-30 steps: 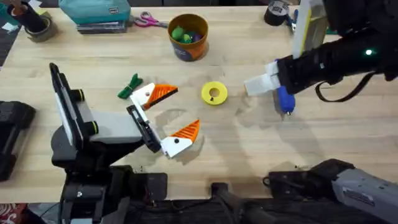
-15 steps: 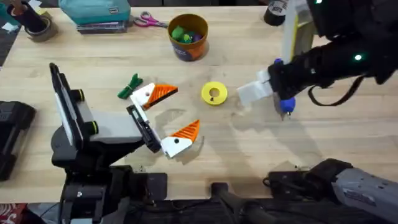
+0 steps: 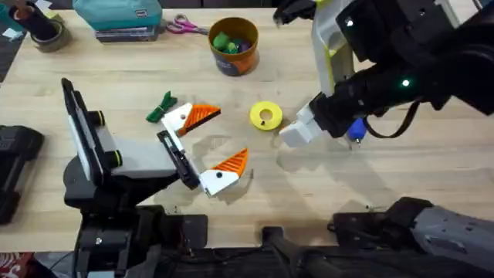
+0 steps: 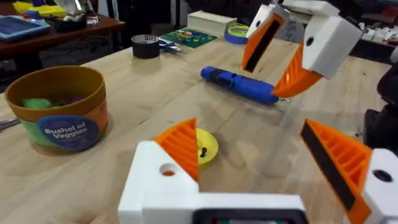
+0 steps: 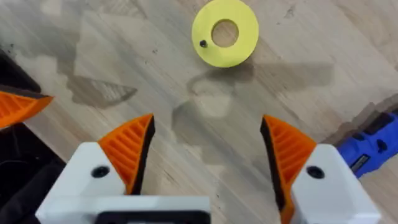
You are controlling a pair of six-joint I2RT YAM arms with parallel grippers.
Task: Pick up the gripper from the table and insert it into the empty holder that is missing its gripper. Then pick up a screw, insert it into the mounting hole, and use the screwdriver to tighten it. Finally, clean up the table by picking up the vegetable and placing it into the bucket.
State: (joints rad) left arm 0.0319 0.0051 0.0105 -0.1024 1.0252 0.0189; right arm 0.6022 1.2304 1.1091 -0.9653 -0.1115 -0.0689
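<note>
Lying flat on the pale wooden table, the blue pen-shaped screwdriver shows nearly whole in the left wrist view, while the overhead view leaves just a short blue piece of it beside the right arm. The right gripper hangs above bare wood near the yellow round disc with a centre hole, its 2 white fingers with orange ribbed pads spread wide and holding nothing. A tiny dark screw sits on that disc's face, a detail too small to make out from overhead. The left gripper rests low over the table, its 2 orange-padded fingers also wide apart and empty. Just beside its farther finger lies 1 small bright green toy vegetable with a leafy end, seen from above. The round orange-brown bucket with a dark blue label stands at the far side of the table, well apart from the vegetable, with green toy pieces already inside; the label's words are readable from the left wrist
</note>
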